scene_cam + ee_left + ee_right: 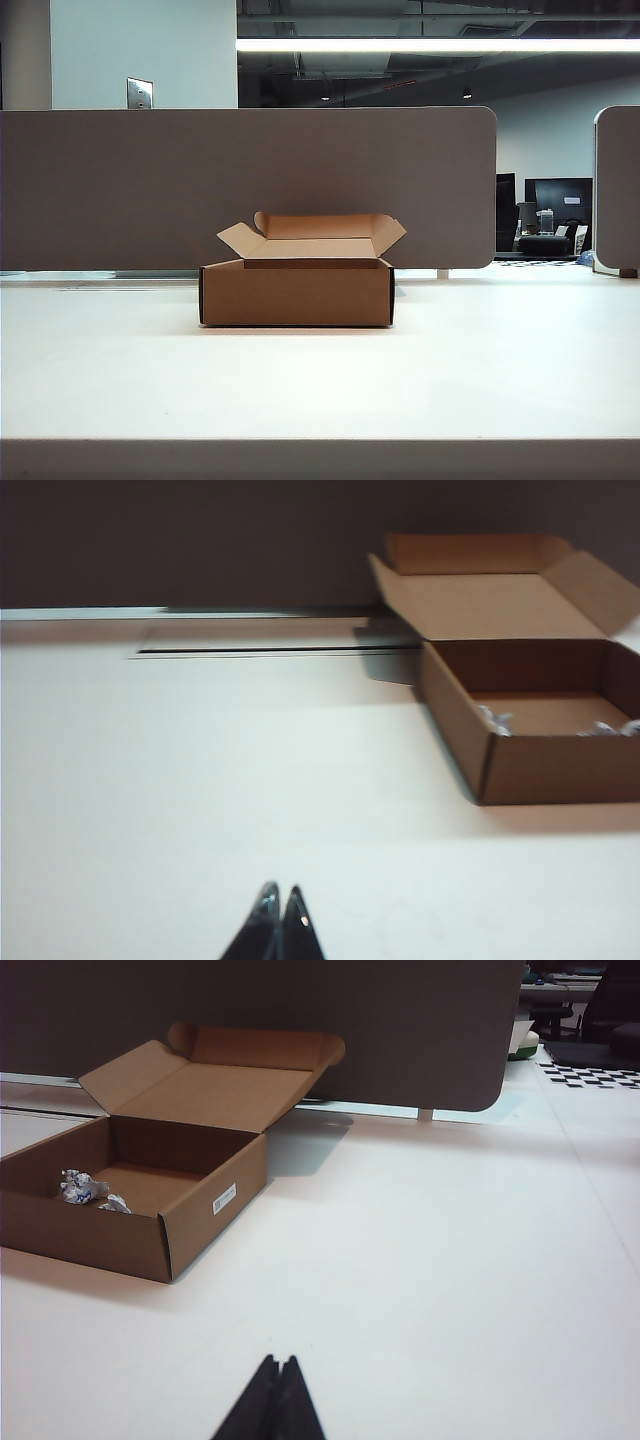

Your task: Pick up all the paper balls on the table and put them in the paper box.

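You have no wad left to fetch, as far as these views show: the wide white worktop (320, 370) is bare around the low brown cardboard box (296, 292), which stands in the middle of it, toward the far side, with its flaps open in front of the grey partition panel (250, 180).

The step in hand looks like the parking of both arms. Do it slowly, hold both arms low on the near side, well apart from the box, and do not brush its walls or flaps.

The left gripper (281, 892) hangs over bare worktop, near and to the left of the box; its jaws are pressed together and hold nothing. The right gripper (280, 1362) hangs near and to the right of the box, its jaws also together and empty.

Inside the box the small crumpled white paper balls with bluish marks (84, 1188) lie on the floor, close to the near wall. I can count two wads for certain; whether a third is there I cannot tell.
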Controlling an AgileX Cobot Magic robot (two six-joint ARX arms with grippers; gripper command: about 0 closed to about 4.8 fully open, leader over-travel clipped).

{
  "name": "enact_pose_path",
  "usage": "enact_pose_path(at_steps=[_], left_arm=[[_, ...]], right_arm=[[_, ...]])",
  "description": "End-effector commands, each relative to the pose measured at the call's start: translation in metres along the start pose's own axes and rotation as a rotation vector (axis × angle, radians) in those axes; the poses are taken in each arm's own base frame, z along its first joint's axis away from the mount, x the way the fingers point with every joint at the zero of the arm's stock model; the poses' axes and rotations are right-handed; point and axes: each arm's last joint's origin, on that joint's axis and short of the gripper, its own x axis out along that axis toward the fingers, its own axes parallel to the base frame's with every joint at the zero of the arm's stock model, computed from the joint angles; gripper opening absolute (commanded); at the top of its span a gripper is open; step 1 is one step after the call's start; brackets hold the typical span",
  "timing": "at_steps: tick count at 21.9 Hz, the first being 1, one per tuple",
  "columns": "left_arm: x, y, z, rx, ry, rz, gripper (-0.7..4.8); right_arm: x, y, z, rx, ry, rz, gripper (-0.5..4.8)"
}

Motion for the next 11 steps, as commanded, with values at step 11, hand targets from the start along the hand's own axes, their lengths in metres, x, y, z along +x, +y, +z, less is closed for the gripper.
enact_pose_path(at_steps=[11], left_arm=[[0.0000, 0.0020, -0.0006, -0.003, 0.016, 0.015, -0.02]], right_arm=[[0.0002, 0.0001, -0.0027, -0.005, 0.014, -0.001, -0.01]])
